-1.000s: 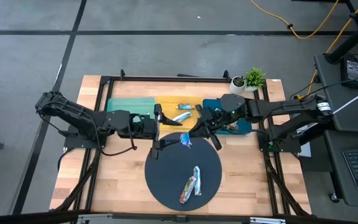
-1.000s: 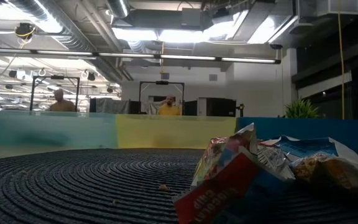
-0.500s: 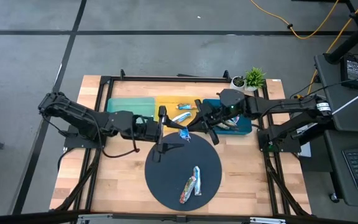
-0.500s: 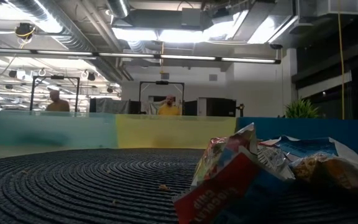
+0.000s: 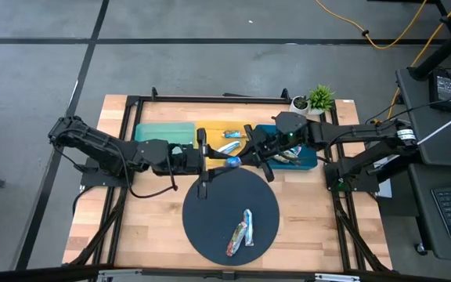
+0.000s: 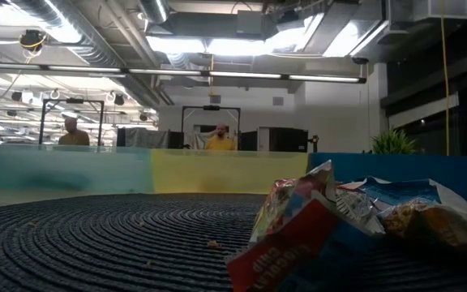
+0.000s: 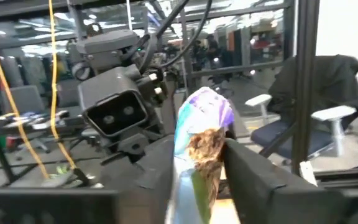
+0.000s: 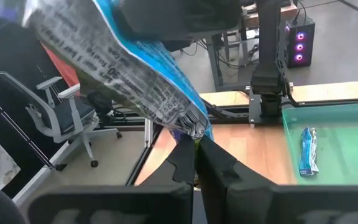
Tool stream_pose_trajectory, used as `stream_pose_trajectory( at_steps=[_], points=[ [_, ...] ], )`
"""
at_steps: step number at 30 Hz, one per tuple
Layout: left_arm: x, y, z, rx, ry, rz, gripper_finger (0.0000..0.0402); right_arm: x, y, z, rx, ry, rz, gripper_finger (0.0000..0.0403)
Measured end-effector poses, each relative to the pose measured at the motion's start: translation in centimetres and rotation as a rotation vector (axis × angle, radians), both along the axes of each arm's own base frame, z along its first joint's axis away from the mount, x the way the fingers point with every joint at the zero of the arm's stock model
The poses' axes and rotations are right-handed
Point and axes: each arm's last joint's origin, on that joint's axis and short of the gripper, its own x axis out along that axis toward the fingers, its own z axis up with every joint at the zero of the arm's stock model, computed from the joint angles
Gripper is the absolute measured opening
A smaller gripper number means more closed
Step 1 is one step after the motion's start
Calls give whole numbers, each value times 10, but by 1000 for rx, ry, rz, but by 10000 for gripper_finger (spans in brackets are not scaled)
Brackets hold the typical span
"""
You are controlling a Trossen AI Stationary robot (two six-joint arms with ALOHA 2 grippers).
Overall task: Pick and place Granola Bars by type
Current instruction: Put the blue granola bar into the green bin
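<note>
A blue-wrapped granola bar [image 5: 232,162] hangs in the air between my two grippers, above the near rim of the yellow tray [image 5: 214,129]. My left gripper [image 5: 214,162] is shut on it from the table's left and my right gripper [image 5: 246,159] from the right. Two more bars, one multicolour [image 5: 236,235] and one silver-blue [image 5: 247,222], lie flat on the round dark mat [image 5: 210,227]. Other bars lie in the yellow tray, in the blue tray [image 5: 310,160] and in the teal tray [image 8: 353,124]. My left gripper pinches the blue bar between its two fingers [image 7: 253,177], coming level from the table's left. The bar's crimped end [image 7: 204,109] stands out past the fingertips, and the bar is lifted clear. My right gripper pinches the bar's other crimped end [image 8: 191,127] at its fingertips [image 8: 184,155], coming level from the table's right.
The teal, yellow and blue trays stand in a row along the far side, right behind the grippers. A small potted plant [image 5: 319,98] sits at the far right corner. The mat fills the near middle, with bare wood on either side of it.
The blue bar has moved from above the mat's far edge toward the far edge of the table, and now hangs by the yellow tray's near rim. Both grippers moved the same way with it, and the left one also shifted a little to the right.
</note>
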Motion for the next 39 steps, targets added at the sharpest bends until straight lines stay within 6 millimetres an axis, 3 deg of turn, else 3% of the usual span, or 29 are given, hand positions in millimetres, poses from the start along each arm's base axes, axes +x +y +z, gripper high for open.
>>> stream_pose_trajectory(
  at_steps=[7,15,26,32,39],
  points=[
    [0,0,0,70,3,13,15,1,0,-1,0,4,1,14],
    [0,0,0,73,3,13,13,1,0,-1,4,4,2,30],
    [-2,-7,1,88,-1,-13,8,-3,-2,-5,5,66,6,177],
    [-5,-14,-3,84,42,-14,10,-29,-13,2,-1,160,-48,220],
    [-10,-15,-34,-40,323,83,7,-73,-16,13,-149,253,-270,207]
  ],
)
